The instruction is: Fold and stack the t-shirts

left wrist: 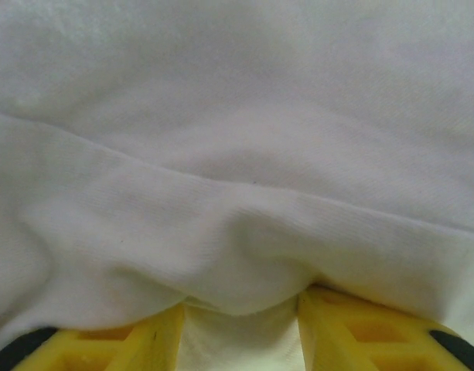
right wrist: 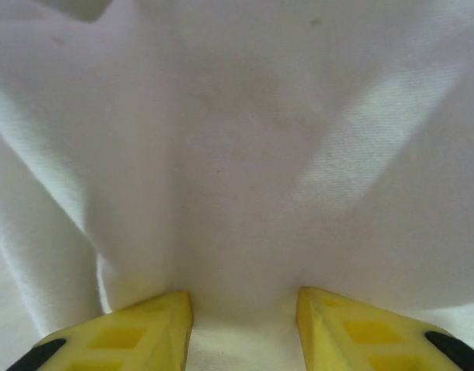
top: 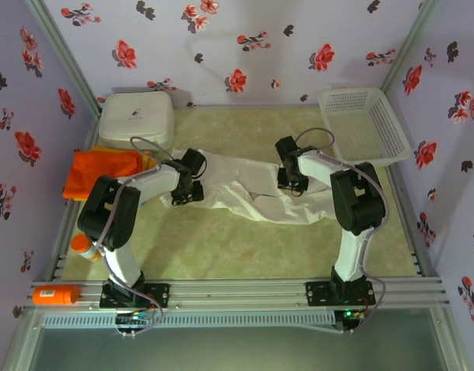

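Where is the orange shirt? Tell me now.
Top view: the orange shirt lies at the left edge of the table, just in front of the white box and left of the white shirt.

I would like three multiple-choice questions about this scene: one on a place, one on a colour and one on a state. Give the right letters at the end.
1. Where does the bright orange cloth t-shirt lie?
A. inside the white plastic mesh basket
B. at the left edge of the table, on the near side of the white rigid rounded box
C. at the table's right edge

2. What colour are the gripper fingers in the wrist views?
A. yellow
B. blue
C. red

3. How is the off-white cloth t-shirt?
A. folded into a neat square
B. stretched out and wrinkled on the table
C. hanging from the basket

Answers: 1 B, orange cloth lies next to the box. 2 A, both wrist views show yellow fingers. 3 B, it lies long and creased between the left gripper and the right gripper.
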Controlling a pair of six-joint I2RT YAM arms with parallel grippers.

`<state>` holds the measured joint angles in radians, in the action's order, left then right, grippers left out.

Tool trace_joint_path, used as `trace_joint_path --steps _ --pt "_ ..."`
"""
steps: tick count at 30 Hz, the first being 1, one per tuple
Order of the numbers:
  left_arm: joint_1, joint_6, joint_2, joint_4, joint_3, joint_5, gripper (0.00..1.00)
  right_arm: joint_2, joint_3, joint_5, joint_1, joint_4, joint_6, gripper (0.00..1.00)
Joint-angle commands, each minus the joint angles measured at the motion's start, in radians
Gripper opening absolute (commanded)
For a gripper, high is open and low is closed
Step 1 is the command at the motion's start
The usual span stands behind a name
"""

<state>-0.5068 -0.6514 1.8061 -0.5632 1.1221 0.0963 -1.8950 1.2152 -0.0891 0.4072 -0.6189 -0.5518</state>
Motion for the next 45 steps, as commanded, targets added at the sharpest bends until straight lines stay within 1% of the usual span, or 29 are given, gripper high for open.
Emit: trace_joint_path --steps 1,4,7,10,13,17,19,22,25,27,30,33,36,40,43,45 --pt "0.02 0.07 0.056 -0.052 0.102 -0.01 0.43 0.02 -0.101 0.083 0.049 -0.073 -0.047 0.41" --pt "0.029 0.088 0.12 -0.067 0.189 -0.036 0.4 0.081 -0.157 0.095 0.089 -0.066 -0.085 0.41" --pt "0.031 0.102 0.195 -0.083 0.29 -0.078 0.38 0.137 -0.224 0.141 0.141 -0.018 -0.141 0.42" --pt "0.031 0.121 0.273 -0.125 0.403 -0.096 0.37 0.177 -0.277 0.17 0.223 0.04 -0.224 0.42" --pt "0.031 0.156 0.339 -0.143 0.502 -0.095 0.36 0.167 -0.303 0.24 0.319 0.11 -0.314 0.43" --pt "0.031 0.193 0.42 -0.19 0.633 -0.107 0.36 0.153 -0.3 0.245 0.447 0.183 -0.421 0.43" --pt "0.03 0.21 0.46 -0.206 0.697 -0.139 0.35 0.141 -0.294 0.258 0.497 0.232 -0.478 0.43" --pt "0.021 0.233 0.507 -0.244 0.799 -0.145 0.35 0.129 -0.287 0.27 0.558 0.301 -0.551 0.43" --pt "0.022 0.254 0.524 -0.274 0.871 -0.144 0.35 0.147 -0.283 0.246 0.593 0.321 -0.585 0.44" --pt "0.026 0.262 0.506 -0.282 0.882 -0.141 0.35 0.181 -0.264 0.197 0.594 0.272 -0.554 0.46" --pt "0.03 0.273 0.419 -0.246 0.825 -0.119 0.36 0.245 -0.185 0.07 0.583 0.074 -0.464 0.48" --pt "0.035 0.276 0.302 -0.218 0.746 -0.099 0.37 0.308 -0.133 -0.015 0.564 -0.016 -0.375 0.53" --pt "0.036 0.264 0.167 -0.18 0.632 -0.096 0.38 0.354 -0.095 -0.061 0.519 -0.043 -0.295 0.55" --pt "0.032 0.206 -0.044 -0.085 0.4 -0.093 0.42 0.374 -0.049 -0.073 0.429 -0.002 -0.187 0.57" --pt "0.029 0.147 -0.213 0.014 0.193 -0.093 0.46 0.332 0.027 -0.059 0.373 0.004 -0.102 0.59" --pt "0.024 0.12 -0.302 0.032 0.098 -0.09 0.47 0.282 0.095 -0.05 0.352 0.0 -0.049 0.59"
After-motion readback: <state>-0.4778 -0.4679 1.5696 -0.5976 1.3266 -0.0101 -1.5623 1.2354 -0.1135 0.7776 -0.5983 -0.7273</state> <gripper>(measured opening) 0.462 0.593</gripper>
